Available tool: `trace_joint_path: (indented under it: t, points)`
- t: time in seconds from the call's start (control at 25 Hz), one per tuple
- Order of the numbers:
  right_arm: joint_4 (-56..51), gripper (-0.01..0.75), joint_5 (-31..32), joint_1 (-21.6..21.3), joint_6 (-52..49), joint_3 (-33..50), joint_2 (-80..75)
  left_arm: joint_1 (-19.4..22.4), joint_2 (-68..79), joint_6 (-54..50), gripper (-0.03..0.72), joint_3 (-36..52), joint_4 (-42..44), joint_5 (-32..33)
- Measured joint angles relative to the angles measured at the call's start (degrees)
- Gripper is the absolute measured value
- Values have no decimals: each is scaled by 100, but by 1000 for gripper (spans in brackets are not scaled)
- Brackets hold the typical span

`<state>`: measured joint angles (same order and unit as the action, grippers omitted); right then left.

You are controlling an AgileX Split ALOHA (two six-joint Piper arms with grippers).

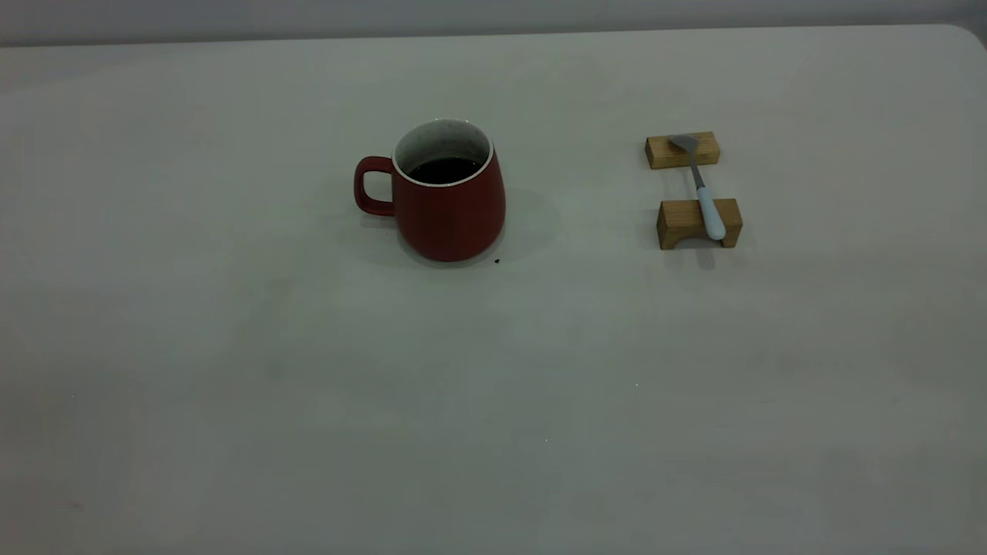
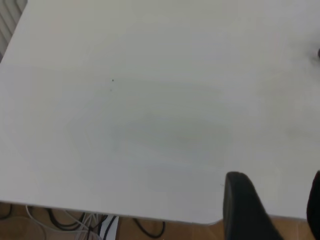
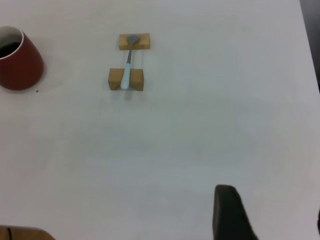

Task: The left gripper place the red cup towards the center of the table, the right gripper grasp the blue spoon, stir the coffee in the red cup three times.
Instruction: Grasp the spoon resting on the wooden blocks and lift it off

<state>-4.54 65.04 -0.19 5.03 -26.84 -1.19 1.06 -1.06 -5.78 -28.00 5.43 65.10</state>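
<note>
1. Red cup [image 1: 447, 202] stood upright near the middle of the table [image 1: 231, 370], its handle toward nine o'clock, untouched, with a dark speck on the surface just beside its base.
2. The table was a plain off-white matte top with a rounded corner; cables lay on the floor past its edge [image 2: 100, 222].
3. Coffee [image 1: 443, 169] lay dark and flat inside the cup.
4. Two wooden blocks [image 1: 698, 223] sat at three o'clock from the cup, well apart from it.
5. The blue spoon [image 1: 703, 193] bridged both blocks, bowl on the far block.
6. The left gripper [image 2: 272, 210] hovered over bare tabletop, fingers spread.
7. The right gripper [image 3: 270, 215] hovered likewise, fingers apart, holding nothing.
</note>
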Motion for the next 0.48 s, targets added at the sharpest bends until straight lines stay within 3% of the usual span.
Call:
trace_joint_path:
  t: [0.48]
  points:
    - [0, 456, 0, 0, 0, 0, 0, 0, 0, 188, 384, 7, -87, -6]
